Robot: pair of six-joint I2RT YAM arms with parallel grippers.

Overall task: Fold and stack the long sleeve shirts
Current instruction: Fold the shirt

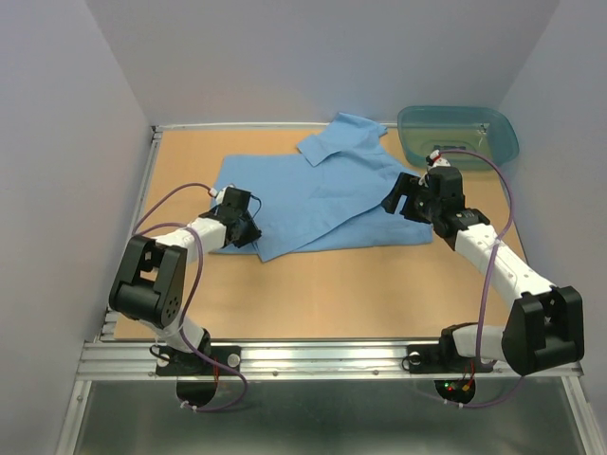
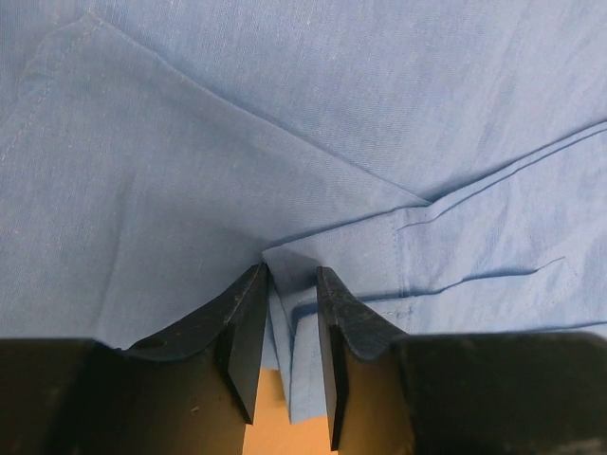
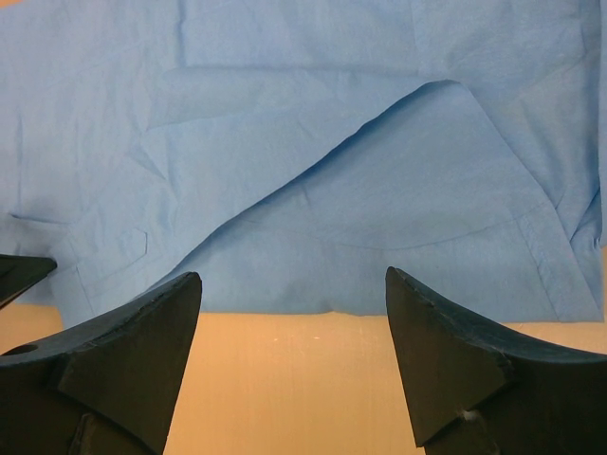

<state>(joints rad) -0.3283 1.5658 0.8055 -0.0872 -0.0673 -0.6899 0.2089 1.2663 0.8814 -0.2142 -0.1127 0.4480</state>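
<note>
Light-blue shirt (image 1: 313, 194) lies spread flat across the middle of the wooden desk (image 1: 313, 294). My left claw (image 2: 291, 275) is drawn narrow on a fold at the shirt's left edge, cloth between the fingers. My right claw (image 3: 292, 277) gapes wide and empty over the right part of the shirt.

Shirt (image 1: 313, 199) lies flat mid table (image 1: 379, 294); tub (image 1: 413, 142) sits behind it at far rt corner.
</note>
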